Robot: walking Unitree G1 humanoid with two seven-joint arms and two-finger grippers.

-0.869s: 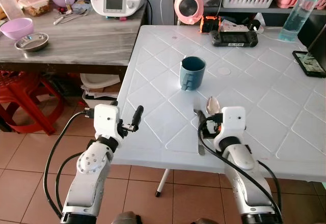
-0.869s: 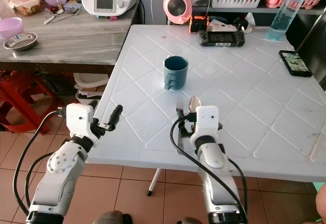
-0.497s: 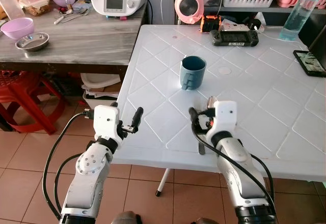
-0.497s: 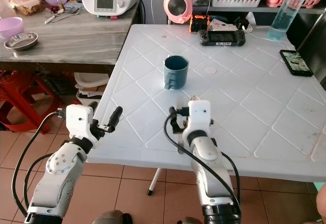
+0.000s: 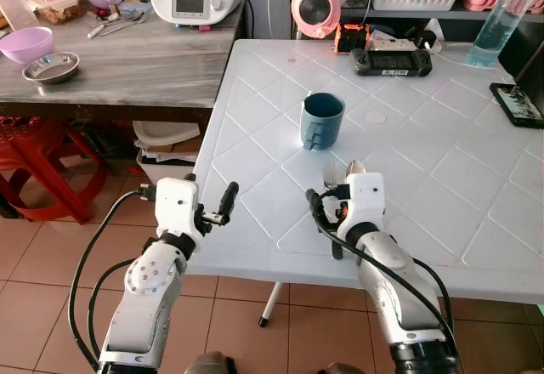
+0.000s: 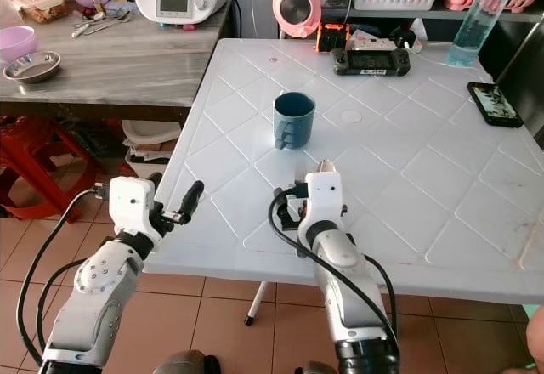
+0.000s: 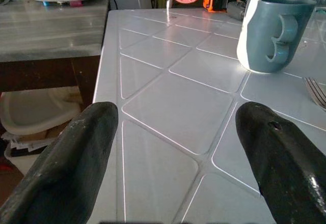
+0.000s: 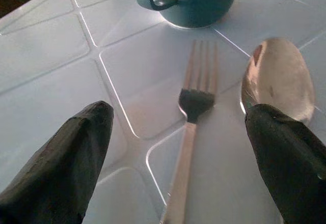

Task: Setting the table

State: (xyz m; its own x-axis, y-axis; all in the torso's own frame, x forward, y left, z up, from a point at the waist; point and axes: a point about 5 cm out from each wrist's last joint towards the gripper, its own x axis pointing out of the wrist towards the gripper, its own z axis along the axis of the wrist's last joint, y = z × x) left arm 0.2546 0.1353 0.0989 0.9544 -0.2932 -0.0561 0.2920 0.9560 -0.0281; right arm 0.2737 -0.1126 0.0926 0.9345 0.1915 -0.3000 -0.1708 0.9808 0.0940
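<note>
L gripper (image 7: pixel 173 152) spread, off near-left edge of white surface (image 5: pixel 255 161), unchanged. R gripper (image 8: pixel 178 147), spread, has shifted left vs earlier, now straddling fork (image 8: pixel 191 112). Fork + spoon (image 8: pixel 277 79) lie near-to-far, heads toward blue mug (image 5: pixel 322 121).

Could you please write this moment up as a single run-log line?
task: setting table | right gripper: open, over fork | spoon: beside fork | mug: upright beyond | left gripper: open, idle at table edge

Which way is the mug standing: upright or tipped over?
Upright. The mug rests on its base on the table, its round mouth facing up and its handle at the side.
</note>
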